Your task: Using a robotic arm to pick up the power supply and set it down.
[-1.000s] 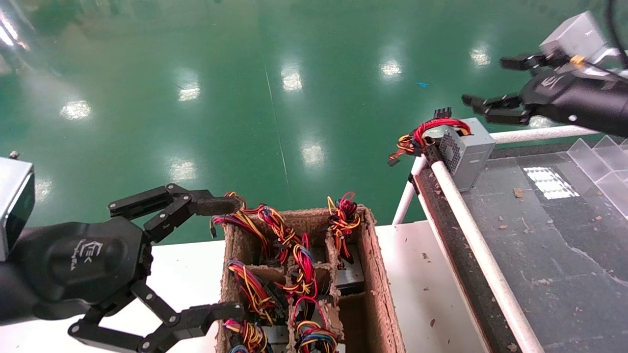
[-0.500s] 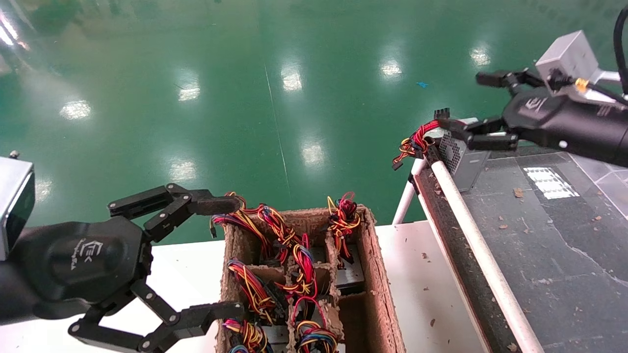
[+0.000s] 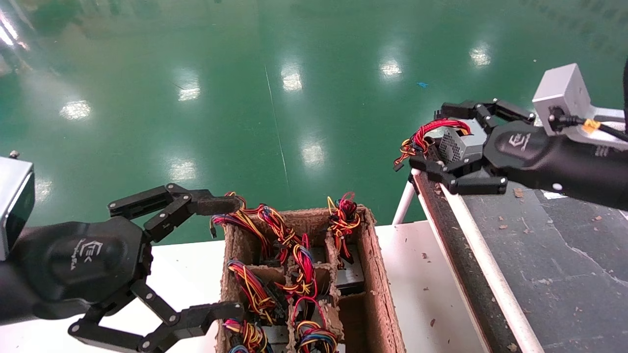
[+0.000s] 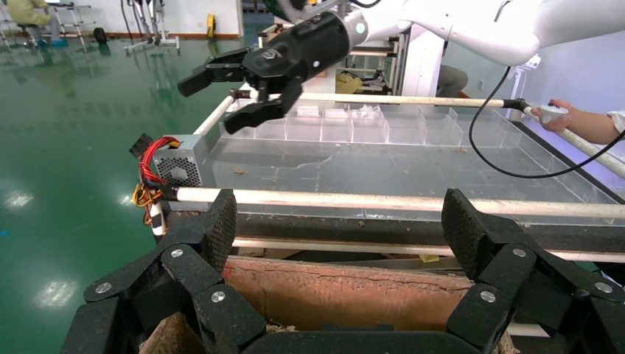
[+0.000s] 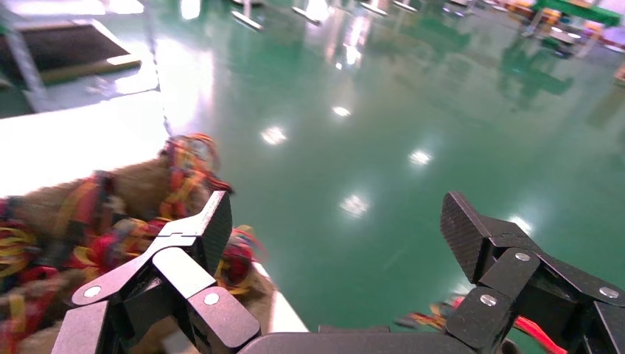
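In the air above a small grey sheet-metal power supply [image 3: 460, 145] with perforated vent side, the right gripper [image 3: 449, 144] of the black robotic arm with white logo on its rounded palm sits at about 2 o'clock in the head view, its two linkage fingers spread wide, with nothing between them. The power supply rests at the far left corner of a dark, debris-flecked work surface [image 3: 564, 245] framed by a white tubular rail [image 3: 485, 264], with its twisted bundle of red, yellow, orange and black wires [image 3: 422, 139] hanging over the corner toward 9 o'clock above the glossy green floor [image 3: 245, 98]. The left wrist view shows the same box [image 4: 180, 166] at the rail corner. The left gripper [image 3: 223, 257] hovers at 8 o'clock in the head view, jaws wide apart and holding nothing, just beside the left wall of a brown pulp-cardboard divided carton [image 3: 375, 289] standing on a white table [image 3: 422, 294] at 6 o'clock. Several carton compartments hold further wire bundles [image 3: 289, 255].
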